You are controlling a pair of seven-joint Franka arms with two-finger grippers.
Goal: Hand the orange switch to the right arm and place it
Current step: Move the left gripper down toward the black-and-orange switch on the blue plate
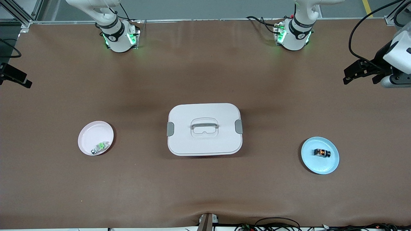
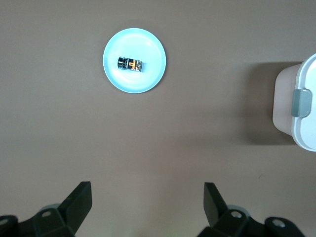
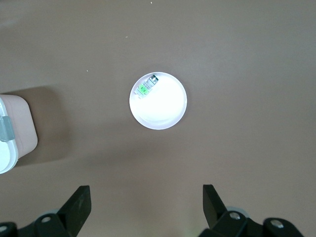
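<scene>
The orange switch, a tiny black block with an orange face, lies on a light blue plate toward the left arm's end of the table. It also shows in the left wrist view, on the plate. My left gripper hangs high over the left arm's end of the table, apart from the plate, open and empty. My right gripper hangs high over the right arm's end, open and empty. Only part of it shows at the edge of the front view.
A white lidded box with grey clips stands in the middle of the table. A pink plate toward the right arm's end holds a small silver part with a green face. Bare brown table lies around them.
</scene>
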